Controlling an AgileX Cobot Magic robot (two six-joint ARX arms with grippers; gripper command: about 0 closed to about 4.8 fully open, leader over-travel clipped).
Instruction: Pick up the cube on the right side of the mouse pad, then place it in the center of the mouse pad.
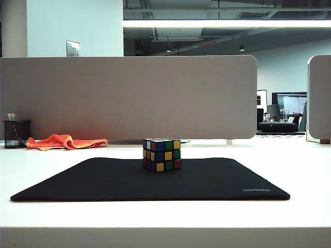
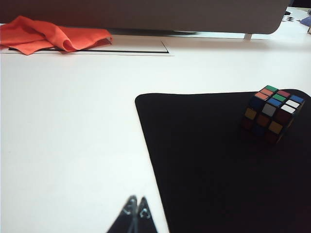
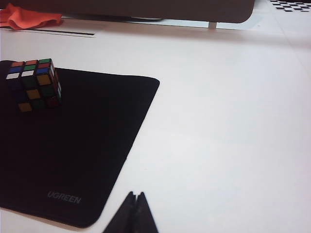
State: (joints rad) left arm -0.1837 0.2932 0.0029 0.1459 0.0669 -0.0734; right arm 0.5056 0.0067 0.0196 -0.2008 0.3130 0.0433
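The cube (image 1: pixel 162 154) already sat on the mouse pad (image 1: pixel 93 181), near its middle toward the far edge. Both end effectors — left (image 2: pixel 134 203) and right (image 3: pixel 135 196) — were pressed together, empty, low over the bench (image 1: pixel 289 170) (well apart from it); best kept clear.

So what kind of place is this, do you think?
Most likely an open-plan office: a white desk with a grey partition screen behind it, a mesh pen cup to one side, and a computer monitor at a workstation farther back.
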